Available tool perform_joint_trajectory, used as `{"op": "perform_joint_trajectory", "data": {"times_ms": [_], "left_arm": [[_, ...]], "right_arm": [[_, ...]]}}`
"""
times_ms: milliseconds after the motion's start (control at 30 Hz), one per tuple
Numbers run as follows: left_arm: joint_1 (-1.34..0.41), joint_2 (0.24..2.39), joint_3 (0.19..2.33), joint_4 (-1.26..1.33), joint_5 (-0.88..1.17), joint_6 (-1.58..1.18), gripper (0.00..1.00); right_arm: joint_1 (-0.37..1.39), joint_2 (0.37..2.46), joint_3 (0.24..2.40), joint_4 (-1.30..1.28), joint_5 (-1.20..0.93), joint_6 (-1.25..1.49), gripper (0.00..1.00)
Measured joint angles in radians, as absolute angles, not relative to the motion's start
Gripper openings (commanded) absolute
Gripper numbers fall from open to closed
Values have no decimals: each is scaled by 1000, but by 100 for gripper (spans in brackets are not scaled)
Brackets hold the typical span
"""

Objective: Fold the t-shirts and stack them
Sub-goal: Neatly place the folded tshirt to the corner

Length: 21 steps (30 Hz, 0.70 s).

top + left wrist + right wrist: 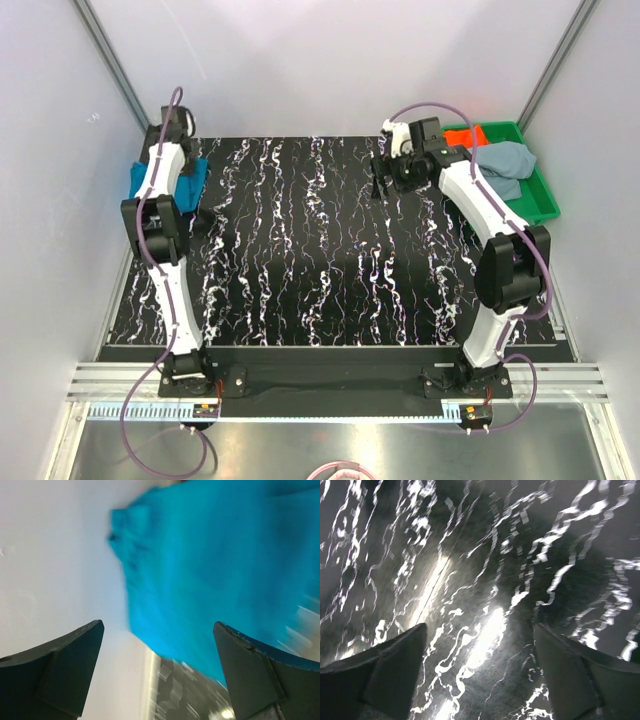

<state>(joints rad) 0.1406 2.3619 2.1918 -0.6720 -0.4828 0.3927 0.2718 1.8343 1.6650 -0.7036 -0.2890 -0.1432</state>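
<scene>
Facing the teal-blue t-shirt [200, 570] — left fingers [60, 665] spread wide.

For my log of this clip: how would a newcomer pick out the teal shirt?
Start at the black marbled table and go to its far left corner. The teal-blue t-shirt lies bunched there. It alone is outside the green tray, which holds the orange-red shirt and the grey-blue shirt.

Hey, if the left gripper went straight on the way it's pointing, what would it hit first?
Most likely the teal-blue t-shirt: it fills the view ahead of the open left gripper, though blur leaves the distance unclear.
</scene>
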Motion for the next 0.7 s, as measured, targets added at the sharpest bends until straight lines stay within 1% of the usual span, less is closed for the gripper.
{"op": "perform_joint_trajectory", "data": {"times_ms": [67, 167, 267, 367, 500, 600, 700], "left_arm": [[104, 2232, 2119, -702, -361, 308, 99], [62, 2061, 2096, -709, -154, 141, 99], [35, 1860, 2042, -653, 55, -49, 99], [29, 1729, 1986, -618, 173, -133, 99], [6, 1633, 1845, -595, 205, -149, 99], [-44, 1611, 1721, -606, 147, -125, 99], [-118, 1611, 1649, -623, 64, -80, 99]], "right_arm": [[267, 1828, 1687, -701, -249, -130, 100], [254, 1806, 1719, -678, -168, -111, 100], [246, 1760, 1723, -629, -13, -68, 100], [244, 1711, 1704, -571, 163, -30, 100], [241, 1603, 1584, -521, 287, -17, 100], [241, 1505, 1489, -518, 320, -13, 100], [241, 1427, 1423, -519, 326, -10, 100]]}}
